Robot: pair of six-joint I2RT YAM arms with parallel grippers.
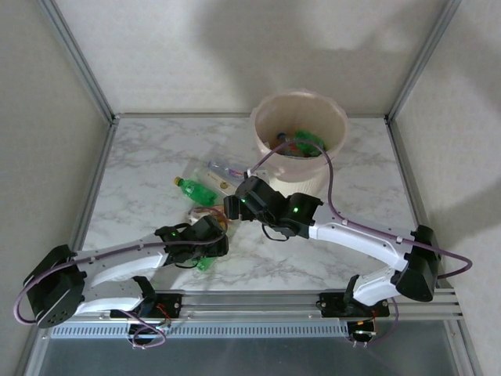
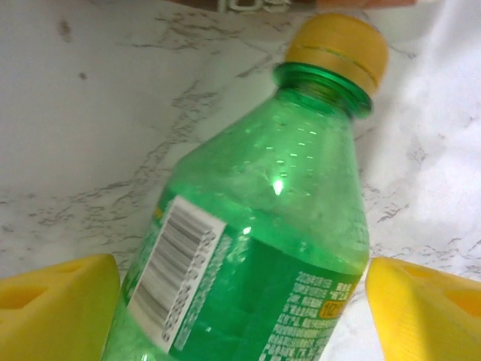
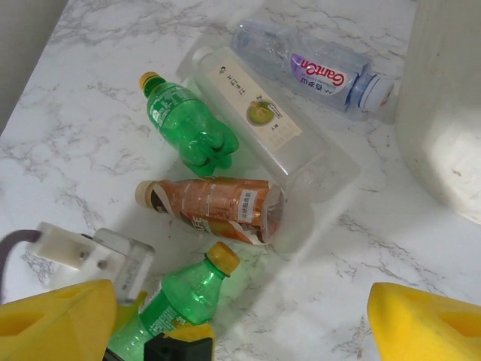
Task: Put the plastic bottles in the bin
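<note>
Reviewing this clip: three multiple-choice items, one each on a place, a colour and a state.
1. The bin stands: A) at the table's far side B) between the arm bases C) near-left corner
2. Cap of the green bottle between the fingers of the left hand: A) blue B) yellow C) white
3. The right hand is: A) shut on a bottle B) inside the bin C) open, empty
A, beyond the loose bottles; B, plain in the left wrist view; C, fingers wide apart over the table.
</note>
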